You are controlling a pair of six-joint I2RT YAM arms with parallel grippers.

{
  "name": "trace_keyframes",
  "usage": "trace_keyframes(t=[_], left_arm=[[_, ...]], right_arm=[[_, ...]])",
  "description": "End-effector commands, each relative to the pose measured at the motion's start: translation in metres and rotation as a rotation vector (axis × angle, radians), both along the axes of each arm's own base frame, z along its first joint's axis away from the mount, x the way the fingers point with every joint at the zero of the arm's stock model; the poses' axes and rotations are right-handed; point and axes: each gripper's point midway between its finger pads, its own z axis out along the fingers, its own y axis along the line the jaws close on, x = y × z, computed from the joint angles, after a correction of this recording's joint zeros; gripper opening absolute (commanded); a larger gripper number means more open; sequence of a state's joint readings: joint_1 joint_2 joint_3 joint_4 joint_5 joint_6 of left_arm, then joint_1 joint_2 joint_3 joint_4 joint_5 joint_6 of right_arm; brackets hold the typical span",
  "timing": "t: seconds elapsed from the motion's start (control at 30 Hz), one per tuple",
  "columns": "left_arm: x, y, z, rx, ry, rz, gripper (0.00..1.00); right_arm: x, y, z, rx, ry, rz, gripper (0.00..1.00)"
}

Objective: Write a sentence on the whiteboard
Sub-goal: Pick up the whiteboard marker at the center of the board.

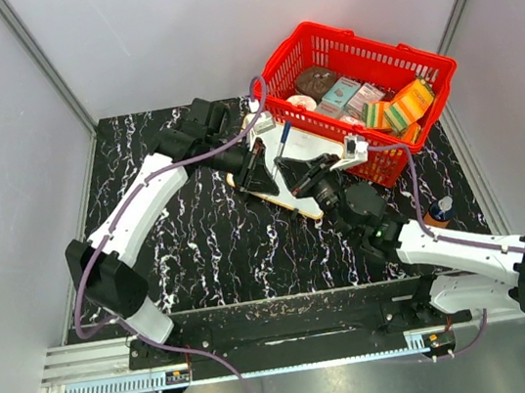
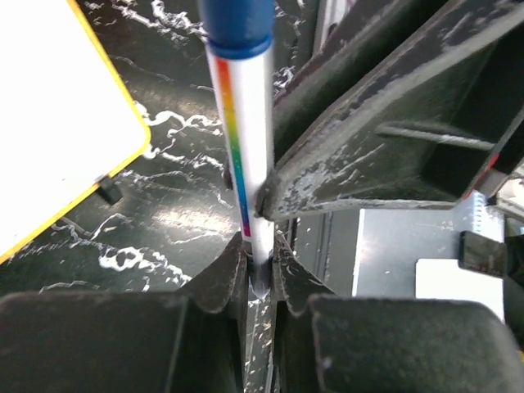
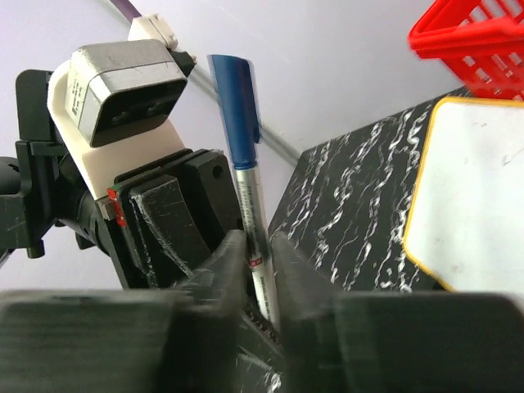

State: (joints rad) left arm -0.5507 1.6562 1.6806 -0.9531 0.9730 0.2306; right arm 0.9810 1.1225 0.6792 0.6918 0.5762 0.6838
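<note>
The whiteboard (image 1: 314, 145) lies flat on the black marbled table in front of the red basket. It also shows in the left wrist view (image 2: 57, 123) and the right wrist view (image 3: 479, 188). No blue writing shows on the parts I can see. A silver marker (image 1: 284, 139) with its blue cap on stands above the board. My left gripper (image 1: 263, 171) is shut on its lower end (image 2: 254, 205). My right gripper (image 1: 301, 177) is opening around the barrel (image 3: 252, 221) close by. The two grippers meet over the board and hide its middle.
The red basket (image 1: 359, 49), holding boxes and packets, stands at the back right, touching the board's far edge. It also shows in the right wrist view (image 3: 475, 37). A small bottle (image 1: 440, 212) stands at the right. Grey walls close in the table.
</note>
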Motion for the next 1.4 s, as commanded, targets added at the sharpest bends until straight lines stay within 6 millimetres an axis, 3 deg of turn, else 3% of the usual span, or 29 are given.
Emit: trace_keyframes(t=[0.0,0.07,0.1,0.2,0.33,0.37,0.43,0.47,0.5,0.67,0.77,0.97,1.2,1.33,1.37], left_arm=[[-0.002,0.016,0.026,-0.017,-0.204,0.055,0.0],[0.008,0.028,0.025,-0.009,-0.237,0.118,0.0],[0.006,0.036,0.025,-0.017,-0.23,0.145,0.0],[0.013,0.06,0.034,-0.056,-0.233,0.215,0.0],[0.007,0.079,0.049,-0.087,-0.282,0.245,0.0],[0.001,0.084,0.053,-0.087,-0.304,0.24,0.0],[-0.007,0.087,0.056,-0.09,-0.327,0.229,0.0],[-0.014,0.09,0.059,-0.094,-0.341,0.22,0.0],[-0.018,0.091,0.061,-0.107,-0.343,0.207,0.0],[-0.042,0.091,0.071,-0.2,-0.309,0.133,0.0],[-0.048,0.09,0.071,-0.22,-0.293,0.112,0.0],[-0.049,0.088,0.068,-0.232,-0.261,0.094,0.0],[-0.05,0.087,0.065,-0.234,-0.242,0.089,0.0],[-0.045,0.086,0.061,-0.23,-0.237,0.103,0.0],[-0.045,0.086,0.061,-0.228,-0.229,0.109,0.0]], right_arm=[[-0.012,0.006,0.032,-0.036,-0.068,0.122,0.39],[-0.011,0.003,0.037,-0.043,-0.076,0.141,0.55],[-0.013,0.005,0.032,-0.065,-0.066,0.175,0.74],[-0.016,0.002,0.032,-0.057,-0.07,0.249,1.0],[-0.026,0.009,0.037,-0.095,-0.131,0.388,1.0],[-0.036,0.016,0.047,-0.109,-0.173,0.463,1.0],[-0.042,0.027,0.048,-0.158,-0.204,0.544,1.0],[-0.056,0.036,0.059,-0.17,-0.253,0.636,1.0],[-0.058,0.044,0.054,-0.194,-0.254,0.687,1.0],[-0.079,0.063,0.068,-0.154,-0.325,0.865,0.98],[-0.08,0.067,0.074,-0.133,-0.336,0.894,0.93],[-0.08,0.083,0.087,-0.127,-0.365,0.989,0.7],[-0.069,0.094,0.097,-0.105,-0.386,0.987,0.68],[-0.065,0.102,0.106,-0.096,-0.4,1.013,0.63],[-0.065,0.103,0.108,-0.089,-0.407,1.017,0.57]])
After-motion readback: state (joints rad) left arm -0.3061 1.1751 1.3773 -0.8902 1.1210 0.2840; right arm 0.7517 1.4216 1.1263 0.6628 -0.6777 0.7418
